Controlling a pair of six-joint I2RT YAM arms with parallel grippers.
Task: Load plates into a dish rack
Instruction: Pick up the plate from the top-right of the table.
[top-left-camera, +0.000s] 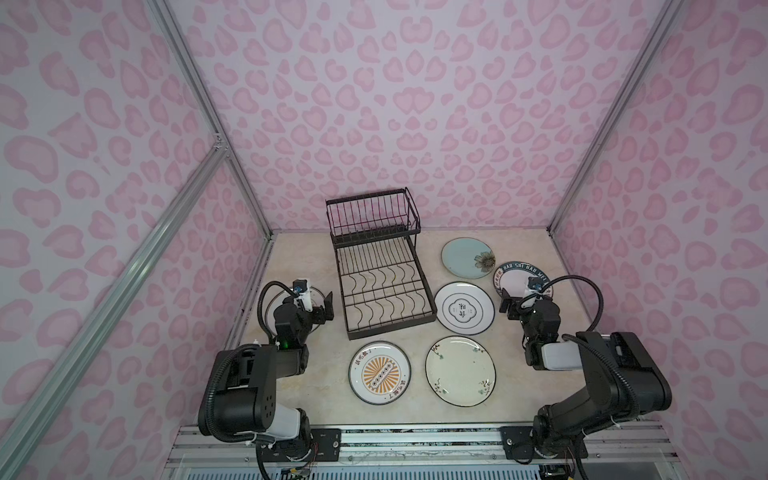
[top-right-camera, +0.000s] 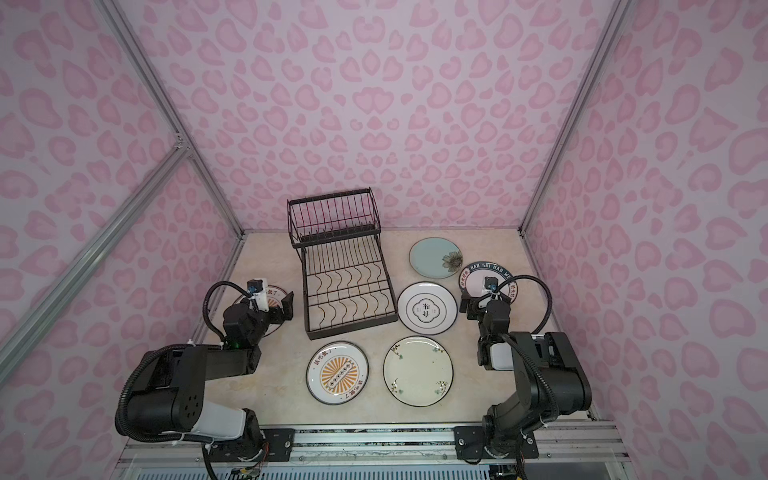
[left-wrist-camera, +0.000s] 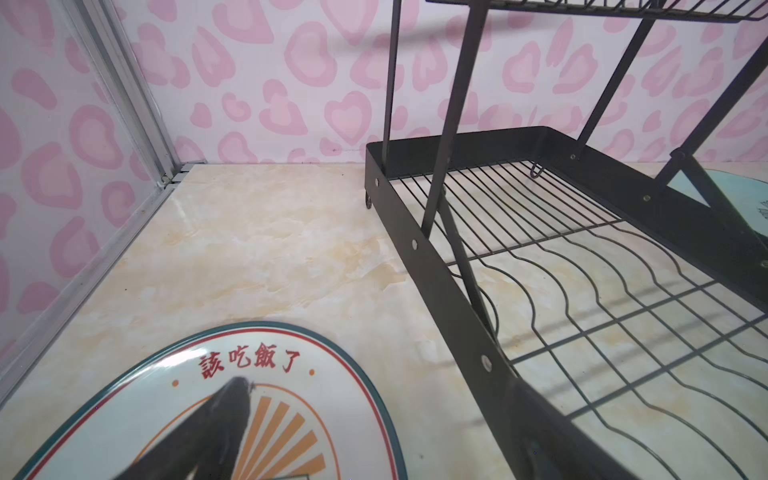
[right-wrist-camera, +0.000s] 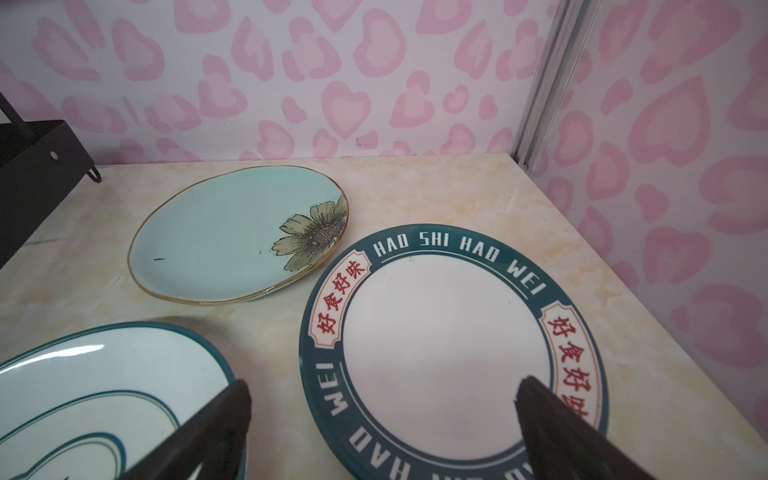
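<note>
On the beige marbled bench (top-left-camera: 299, 257), the black wire two-level dish rack (top-left-camera: 382, 286) sits empty, upper basket & lower tray alike, so by my read the task's at zero w/ all 6 round ceramic plates left to load. They lie flat round it: a white orange-sunburst plate (left-wrist-camera: 332, 399) under the left arm, a second sunburst plate (top-left-camera: 379, 372) & the cream floral-sprig plate (top-left-camera: 460, 371) up front, the white quatrefoil-emblem plate (top-left-camera: 464, 308) just beside the rack, and the pale blue-green flower plate (top-left-camera: 468, 257) & navy lettered-rim plate (top-left-camera: 521, 269) further back on the right. The left gripper (top-left-camera: 328, 308) hovers over the first sunburst plate and the right gripper (right-wrist-camera: 384, 388) over the lettered-rim plate's edge, both w/ jaws wide apart, holding nothing.
</note>
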